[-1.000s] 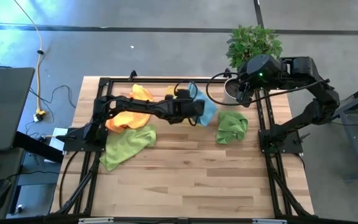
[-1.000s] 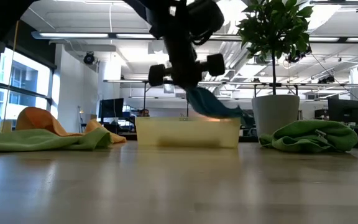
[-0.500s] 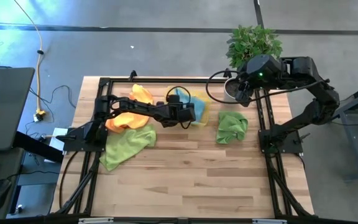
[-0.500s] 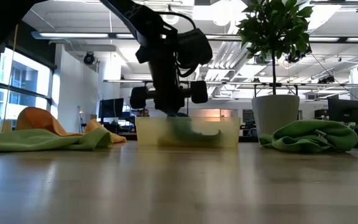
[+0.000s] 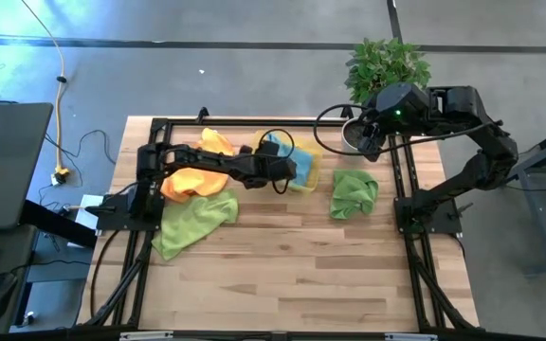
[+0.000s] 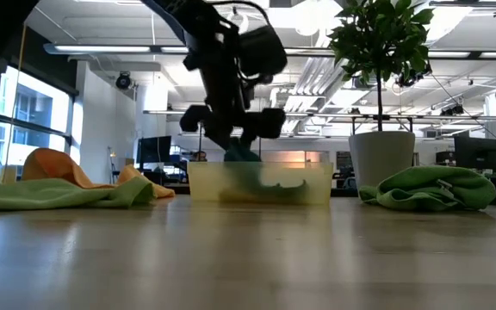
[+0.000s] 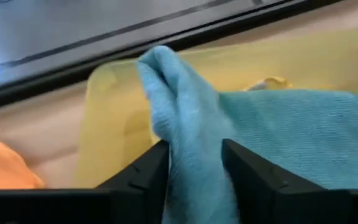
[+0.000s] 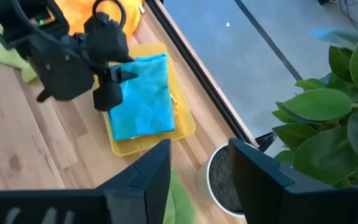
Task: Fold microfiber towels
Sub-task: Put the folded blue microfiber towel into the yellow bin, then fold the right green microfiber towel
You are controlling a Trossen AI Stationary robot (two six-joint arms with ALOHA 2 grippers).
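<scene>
- Teal towel [image 7: 253, 134]: soft and limp, we judge; best pinched at a raised fold.
- Our left gripper [image 7: 194, 163] releases that fold over the tray [image 8: 185, 127].
- Right gripper [image 8: 199, 163] waits with fingers parted.

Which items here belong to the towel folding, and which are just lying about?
Job: blue towel released by left hand over the tray; orange towel; green towels.
Lying about: plant, cable. Right hand waits open.
</scene>
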